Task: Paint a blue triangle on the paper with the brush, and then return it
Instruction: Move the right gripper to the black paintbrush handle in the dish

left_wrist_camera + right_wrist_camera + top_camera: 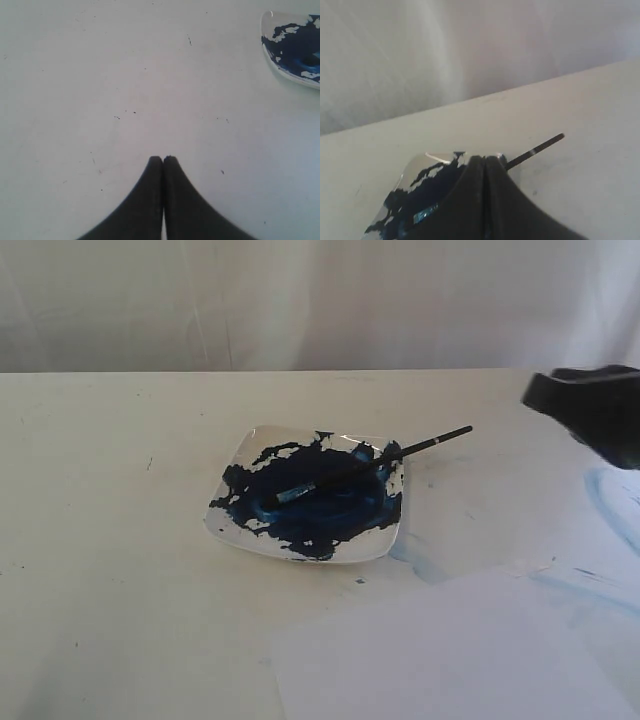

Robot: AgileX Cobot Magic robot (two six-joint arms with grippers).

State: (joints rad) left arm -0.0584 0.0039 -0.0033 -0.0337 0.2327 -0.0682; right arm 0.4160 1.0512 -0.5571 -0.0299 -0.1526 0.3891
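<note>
Plainly, the right hand point(484, 158) has its two fingers pressed together on nothing, and it hangs above the table point(120, 540) with its tips aimed at the brush point(372, 464). The brush's thin black handle shows just ahead of those tips and a little to one side, near but not touching. The brush lies with its bristle end down in the wet dark-blue paint point(330, 510) of a shallow white plate point(264, 439). The handle rests across the rim on the hand's side, and its free end sticks out over the table towards the hand. The paper point(450, 650) lies off to the side of the hand and well below it, just beside the plate. The part in view is blank, with no triangle on it, so I judge that the whole job is yet to be done: picking up the brush, painting, and putting it back. The left hand point(163, 159) is also closed and empty. It sits over bare table on the far side of the plate from the right hand and plays no part for now. Pale blue smears point(610, 500) stain the table under and near the right hand, and a white curtain point(300, 300) hangs behind. Nothing blocks the way to the handle, though the fingers would have to part first, and the plate's rim leaves little room under the handle.
</note>
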